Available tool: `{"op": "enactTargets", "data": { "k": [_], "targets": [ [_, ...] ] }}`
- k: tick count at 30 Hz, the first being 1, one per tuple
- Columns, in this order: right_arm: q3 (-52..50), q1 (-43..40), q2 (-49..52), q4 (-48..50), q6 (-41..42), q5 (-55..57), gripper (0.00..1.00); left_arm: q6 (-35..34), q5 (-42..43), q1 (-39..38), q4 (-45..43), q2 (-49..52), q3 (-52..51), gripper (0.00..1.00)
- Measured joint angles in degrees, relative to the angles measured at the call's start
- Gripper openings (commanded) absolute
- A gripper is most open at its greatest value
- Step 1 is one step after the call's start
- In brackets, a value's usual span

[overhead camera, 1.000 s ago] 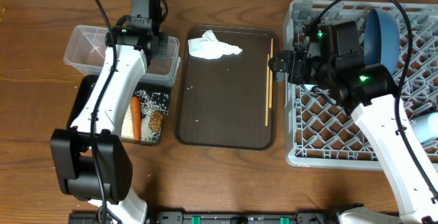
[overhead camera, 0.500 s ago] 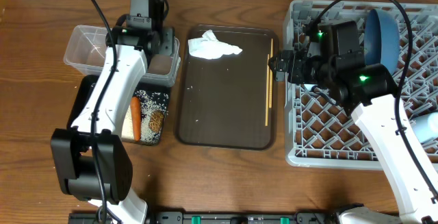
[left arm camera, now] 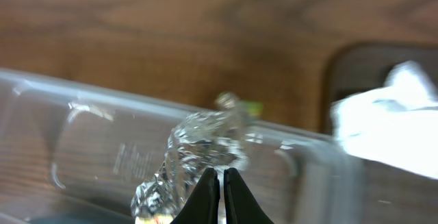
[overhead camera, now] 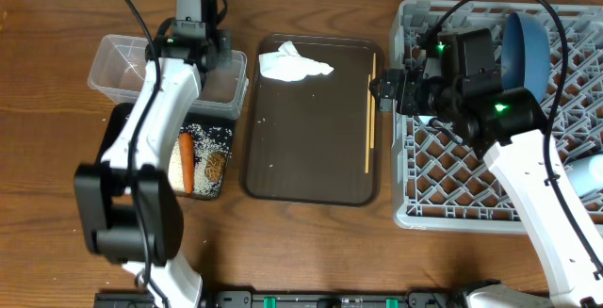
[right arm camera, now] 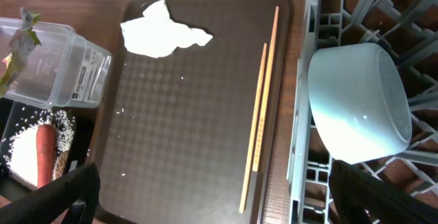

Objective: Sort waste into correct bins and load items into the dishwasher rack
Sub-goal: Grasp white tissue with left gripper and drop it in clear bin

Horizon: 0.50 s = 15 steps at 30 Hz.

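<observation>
My left gripper (overhead camera: 215, 61) hangs over the right end of the clear tub (overhead camera: 118, 63). In the left wrist view its jaws (left arm camera: 222, 183) are shut on a crumpled clear wrapper (left arm camera: 198, 145) above the tub wall (left arm camera: 89, 148). The black tray (overhead camera: 127, 124) holds the carrot (overhead camera: 187, 160), rice (overhead camera: 215, 137) and a brown lump (overhead camera: 216, 167). A crumpled white wrapper (overhead camera: 292, 63) and the chopsticks (overhead camera: 370, 110) lie on the brown serving tray (overhead camera: 311, 148). My right gripper (overhead camera: 386, 91) is open and empty at the left edge of the grey rack (overhead camera: 443, 171), above the chopsticks (right arm camera: 259, 107). The white bowl (right arm camera: 359, 104) and blue plate (overhead camera: 528, 49) sit in the rack.
A pale cup (overhead camera: 589, 174) sits at the rack's right edge. A few rice grains (overhead camera: 273, 166) lie on the serving tray. The tub, black tray, serving tray and rack stand close together on the wooden table (overhead camera: 311, 242).
My left gripper has moved a little toward the far edge of the tub. The right arm, wrapper and chopsticks have not moved.
</observation>
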State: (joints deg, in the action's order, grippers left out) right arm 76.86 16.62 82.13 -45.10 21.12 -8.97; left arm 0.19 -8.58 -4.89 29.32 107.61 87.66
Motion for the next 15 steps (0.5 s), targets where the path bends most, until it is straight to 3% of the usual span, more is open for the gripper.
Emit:
{"op": "enactTargets", "data": {
  "k": [5,10,15],
  "targets": [
    [0.00,0.00,0.00,0.17,0.00,0.00,0.99,-0.46,1.07,2.21,3.82,7.89,-0.33,0.06],
    [0.00,0.00,0.00,0.35,0.00,0.00,0.99,-0.48,4.20,1.88,6.58,8.68,-0.96,0.06],
    [0.00,0.00,0.00,0.39,0.00,0.00,0.99,-0.83,7.61,1.55,5.64,2.51,-0.96,0.23]
  ]
}}
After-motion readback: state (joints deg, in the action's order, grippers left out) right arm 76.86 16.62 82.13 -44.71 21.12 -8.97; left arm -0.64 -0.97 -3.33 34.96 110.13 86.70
